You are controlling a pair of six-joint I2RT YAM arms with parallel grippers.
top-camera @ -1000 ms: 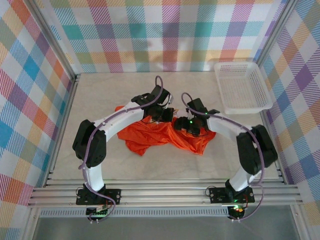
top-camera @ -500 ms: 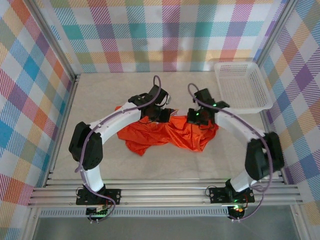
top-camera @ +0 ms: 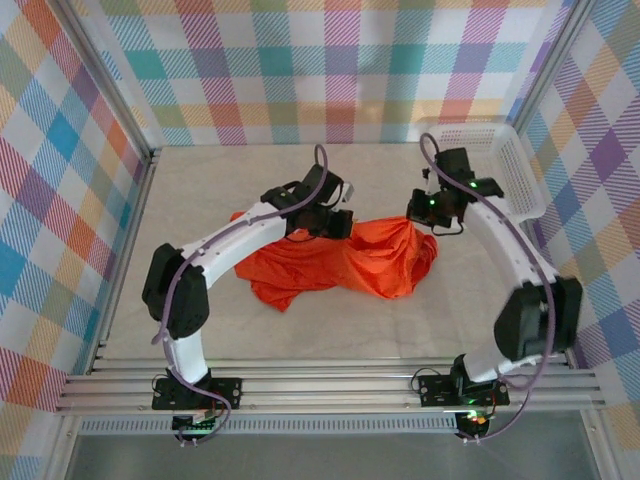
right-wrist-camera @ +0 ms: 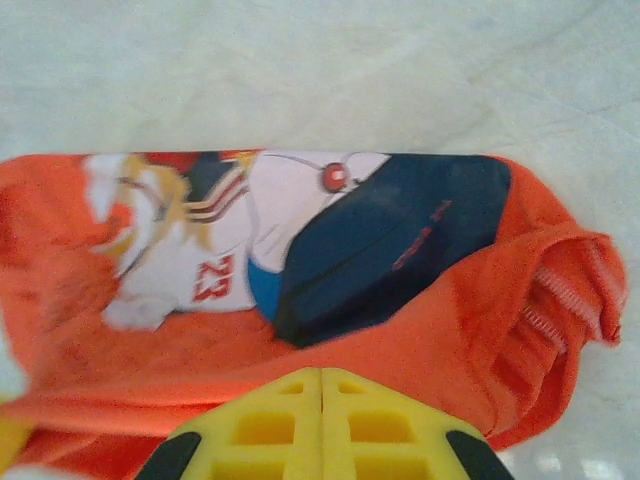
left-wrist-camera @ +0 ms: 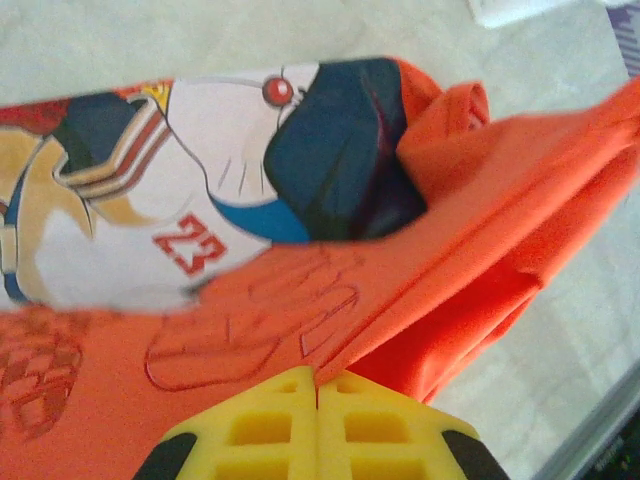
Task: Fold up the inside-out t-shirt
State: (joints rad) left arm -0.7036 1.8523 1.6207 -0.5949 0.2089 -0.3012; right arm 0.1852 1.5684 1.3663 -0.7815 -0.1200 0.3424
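1. The bright orange-red, thin-fabric, inside-out t-shirt (top-camera: 340,268) lies as a crumpled heap in the middle of the pale table (top-camera: 200,190). It is bunched and wrinkled rather than spread flat.
2. In my wrist views its coloured cartoon chest print (left-wrist-camera: 190,190), with a red 23, shows between the orange layers. A faint ghost of printed lines marks the fabric just in front of it.
3. My left fingers (top-camera: 335,222) are clenched on a fold of the shirt at the middle of its back edge. Up close, the yellow pads meet with orange cloth running into the seam between them.
4. My right fingers (top-camera: 420,213) are clenched on the far right part. The fabric there rises to a small peak, and the cloth between my two grips looks drawn out sideways.
5. I judge the task to be at an early stage, since no tidy fold shows anywhere. What is left, as I read it, is to spread the shirt flat, bring the sleeves in and make the folds.
6. A white plastic lattice basket (top-camera: 490,175) sits at the far right corner of the table, apart from the shirt.
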